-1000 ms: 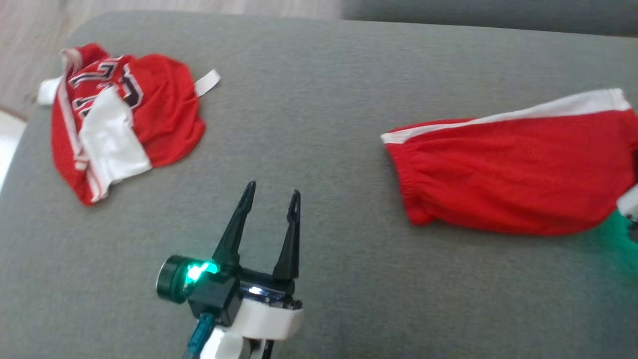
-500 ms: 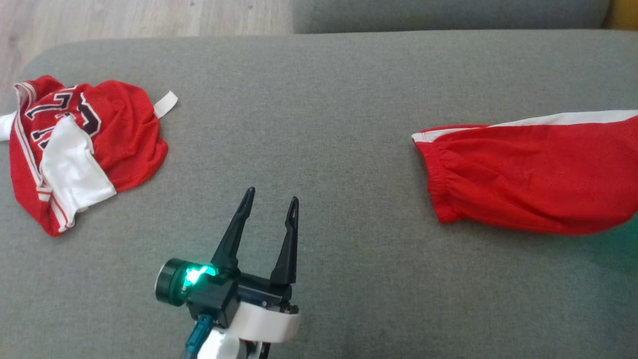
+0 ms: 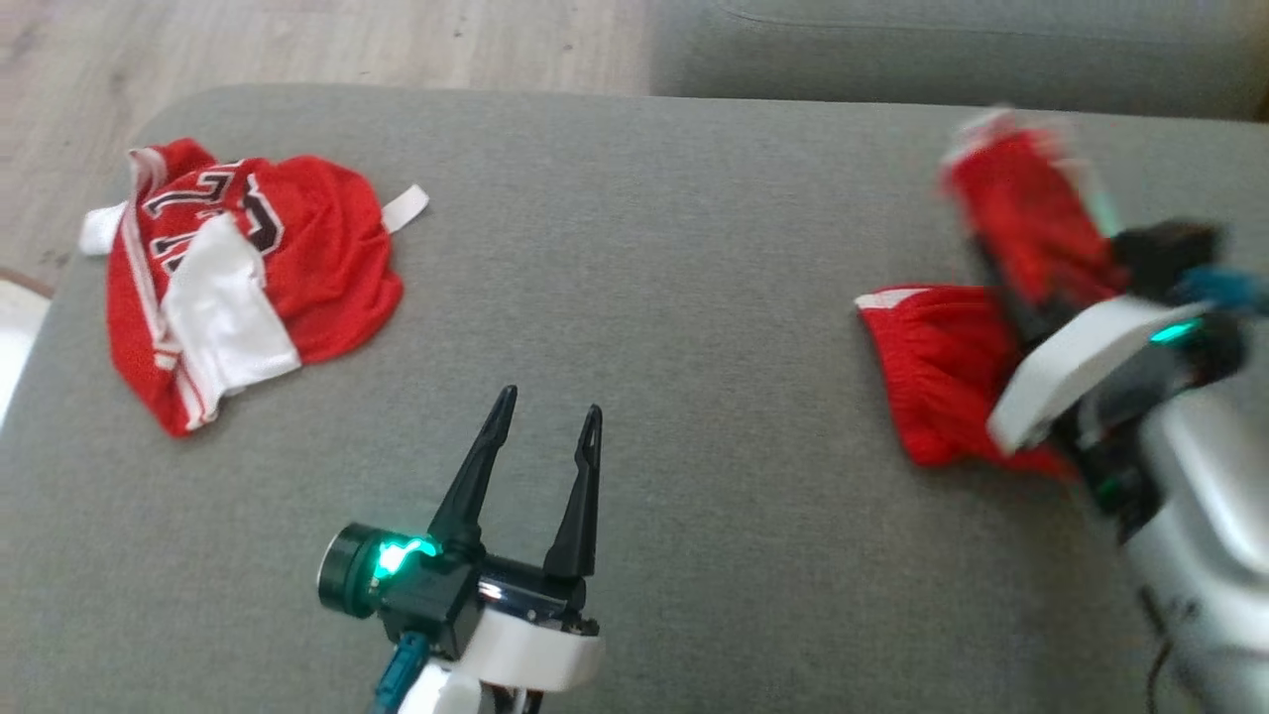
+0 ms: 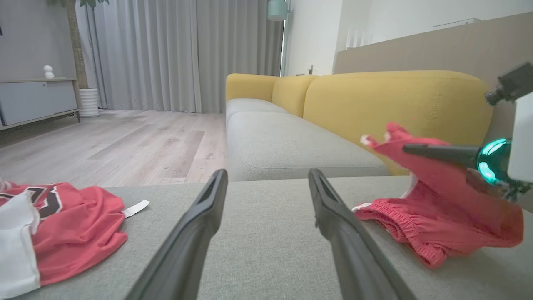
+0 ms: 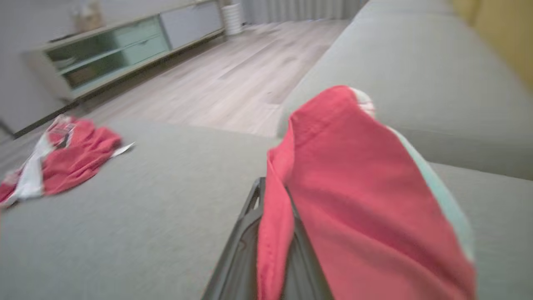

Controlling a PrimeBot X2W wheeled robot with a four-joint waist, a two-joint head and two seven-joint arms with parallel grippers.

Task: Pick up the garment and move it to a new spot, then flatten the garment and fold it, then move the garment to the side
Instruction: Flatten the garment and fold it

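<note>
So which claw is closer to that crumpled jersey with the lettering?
Left. The left claw hangs open above the cushion, beside the jersey but apart from it. The right claw is far across the cushion, shut on the red shorts.

The shorts are plain red with a white side stripe, the jersey is red with a white panel and black, white-edged lettering, the cushion is grey, the sofa back yellow, the floor pale wood-grain, and the left gripper black with a green light.
</note>
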